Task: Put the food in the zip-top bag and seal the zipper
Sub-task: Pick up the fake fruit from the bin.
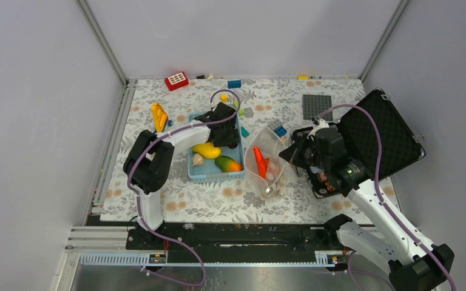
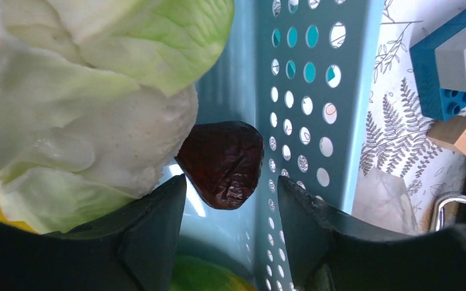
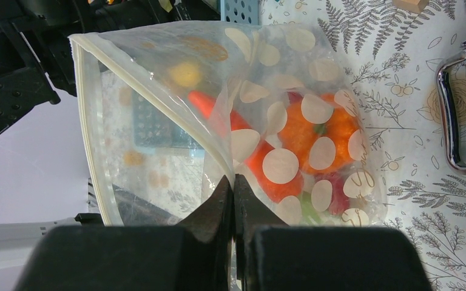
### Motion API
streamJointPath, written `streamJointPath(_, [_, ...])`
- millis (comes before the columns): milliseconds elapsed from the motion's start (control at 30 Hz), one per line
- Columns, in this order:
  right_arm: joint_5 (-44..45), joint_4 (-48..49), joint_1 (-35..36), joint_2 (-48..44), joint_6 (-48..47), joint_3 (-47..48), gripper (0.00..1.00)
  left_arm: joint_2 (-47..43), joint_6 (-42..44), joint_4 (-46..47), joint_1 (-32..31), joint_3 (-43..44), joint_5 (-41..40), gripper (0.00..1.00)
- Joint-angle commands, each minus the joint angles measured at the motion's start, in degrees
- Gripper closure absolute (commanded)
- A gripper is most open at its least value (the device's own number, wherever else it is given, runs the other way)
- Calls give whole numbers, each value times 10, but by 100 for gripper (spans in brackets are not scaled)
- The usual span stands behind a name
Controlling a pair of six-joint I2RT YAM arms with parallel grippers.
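The right tool (image 3: 235,182) is closed, pinching the mouth film of the clear polka-dotted zip-top bag (image 3: 115,121), which lies on the floral-clothed desk (image 1: 218,200) just right of the light-blue perforated plastic basket (image 2: 355,121). The bag's cream zipper strip (image 3: 88,109) gapes open, and an orange toy carrot (image 3: 218,112) lies inside. The left tool (image 2: 232,185) reaches into the basket, jaws apart, flanking a dark wrinkled brown piece (image 2: 221,160) beside the white-green toy cabbage (image 2: 67,121).

Zip-top bag (image 3: 279,163) clear, white dots; carrot (image 1: 259,160) orange; basket (image 2: 315,91) light blue; cabbage (image 2: 85,103) white-green.
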Motion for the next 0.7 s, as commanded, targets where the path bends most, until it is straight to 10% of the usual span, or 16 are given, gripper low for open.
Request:
streamJointPath(0, [14,-2,-4,-1,-10,-4,100,21,-6,-13,-7,11,-11,44])
streamJointPath(667, [15,-3,-4,-3,-7,-10,100,26,13,-46,-15,57,-67,76])
